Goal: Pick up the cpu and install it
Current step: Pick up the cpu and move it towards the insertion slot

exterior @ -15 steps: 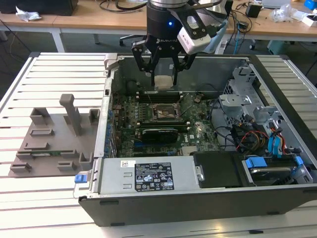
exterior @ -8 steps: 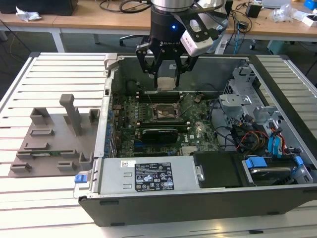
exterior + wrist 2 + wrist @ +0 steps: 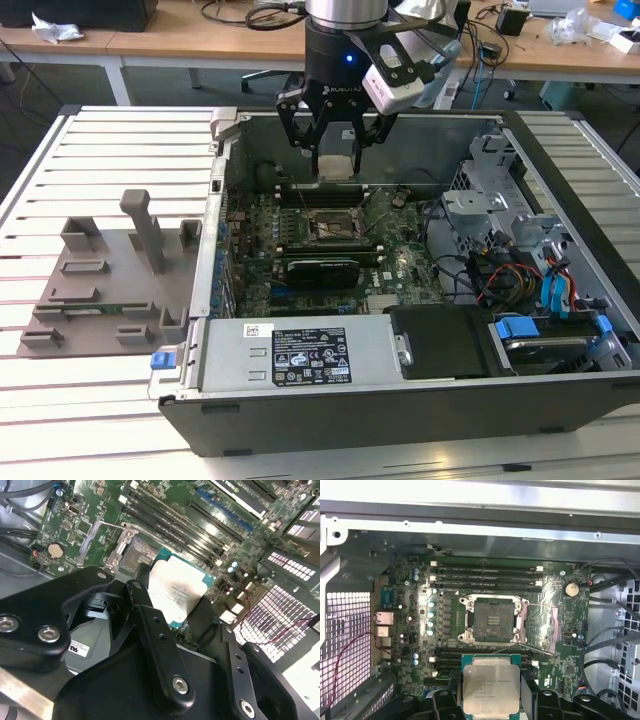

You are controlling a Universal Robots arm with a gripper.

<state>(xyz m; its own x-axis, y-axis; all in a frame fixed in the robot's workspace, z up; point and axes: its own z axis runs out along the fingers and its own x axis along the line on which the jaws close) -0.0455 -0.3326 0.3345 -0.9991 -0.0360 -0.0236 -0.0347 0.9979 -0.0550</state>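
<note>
CPU (image 3: 491,689) is off the board, pinched by its edges in the end effector (image 3: 338,152), which is clamped tight on it. Beneath the fingertips, a little ahead, waits the bare socket (image 3: 494,620) on the motherboard (image 3: 555,662). I'd call the chip light, stiff and flat, with a slick metal top and probably a delicate underside, so the thin rim is the place to hold.

The cpu (image 3: 490,687) is a small flat square chip, silvery-white on top with a thin green rim; it faces upward, clamped at opposite edges by the gripper (image 3: 337,158); it hangs above the motherboard, just short of the empty socket (image 3: 493,620).
</note>
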